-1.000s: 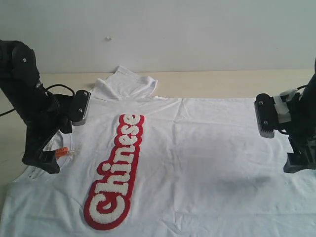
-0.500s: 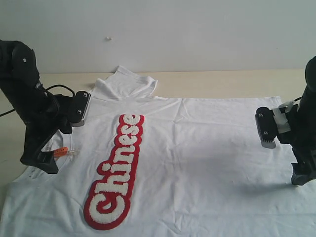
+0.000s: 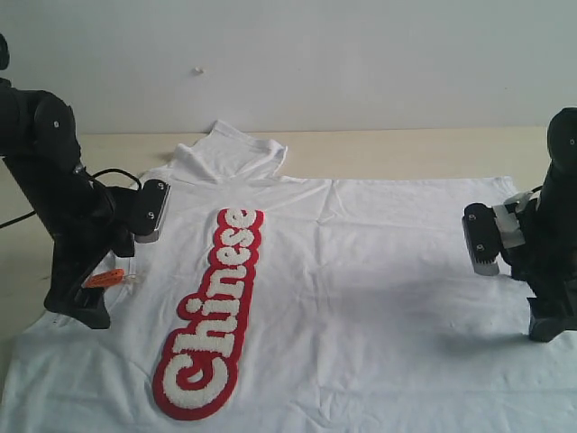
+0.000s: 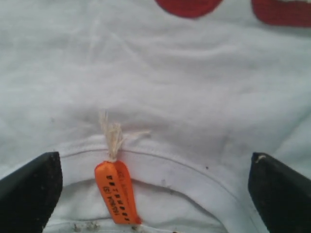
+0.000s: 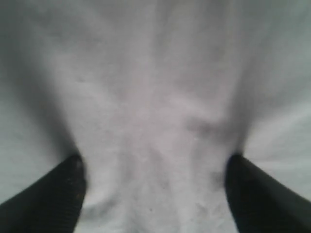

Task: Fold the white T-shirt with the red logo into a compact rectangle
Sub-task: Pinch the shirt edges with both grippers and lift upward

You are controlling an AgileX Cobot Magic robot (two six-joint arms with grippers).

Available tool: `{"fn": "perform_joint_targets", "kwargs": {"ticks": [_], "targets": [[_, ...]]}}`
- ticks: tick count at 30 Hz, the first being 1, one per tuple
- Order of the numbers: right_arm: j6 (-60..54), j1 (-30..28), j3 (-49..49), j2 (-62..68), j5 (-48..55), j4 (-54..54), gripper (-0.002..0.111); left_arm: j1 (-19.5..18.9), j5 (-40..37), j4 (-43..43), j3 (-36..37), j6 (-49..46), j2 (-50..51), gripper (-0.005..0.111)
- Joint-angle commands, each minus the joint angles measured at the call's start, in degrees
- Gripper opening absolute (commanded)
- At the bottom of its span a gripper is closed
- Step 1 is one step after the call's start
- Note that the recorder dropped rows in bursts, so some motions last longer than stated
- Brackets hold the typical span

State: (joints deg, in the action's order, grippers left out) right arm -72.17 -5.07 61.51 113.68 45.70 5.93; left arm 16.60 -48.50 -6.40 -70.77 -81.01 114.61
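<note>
"Chinese" across the red logo (image 3: 212, 316)

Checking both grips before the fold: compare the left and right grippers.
The left gripper frames the collar and orange tag; the right gripper sits over plain cloth. Cloth lies smooth between the left's jaws but puckers between the right's. Both are open over the white shirt.

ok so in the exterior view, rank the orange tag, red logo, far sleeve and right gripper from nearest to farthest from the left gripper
From the left gripper:
1. orange tag, right beside it
2. red logo, toward the middle
3. far sleeve, at the back
4. right gripper, on the opposite side
</note>
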Motion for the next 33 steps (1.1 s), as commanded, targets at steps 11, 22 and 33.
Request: {"fn": "perform_joint_targets", "kwargs": {"ticks": [11, 22, 33], "targets": [[0.56, -0.25, -1.06, 2.84, -5.12, 0.75, 0.0, -0.18, 0.49, -0.22, -0.54, -0.3, 3.44, 0.105], [1.84, -0.25, -1.06, 2.84, -5.12, 0.75, 0.0, -0.18, 0.85, -0.22, -0.54, 0.31, 7.25, 0.083], [1.85, -0.25, -0.48, 1.49, -5.35, 0.75, 0.0, -0.18, 4.87, 1.52, -0.54, 0.4, 7.69, 0.001]]}}
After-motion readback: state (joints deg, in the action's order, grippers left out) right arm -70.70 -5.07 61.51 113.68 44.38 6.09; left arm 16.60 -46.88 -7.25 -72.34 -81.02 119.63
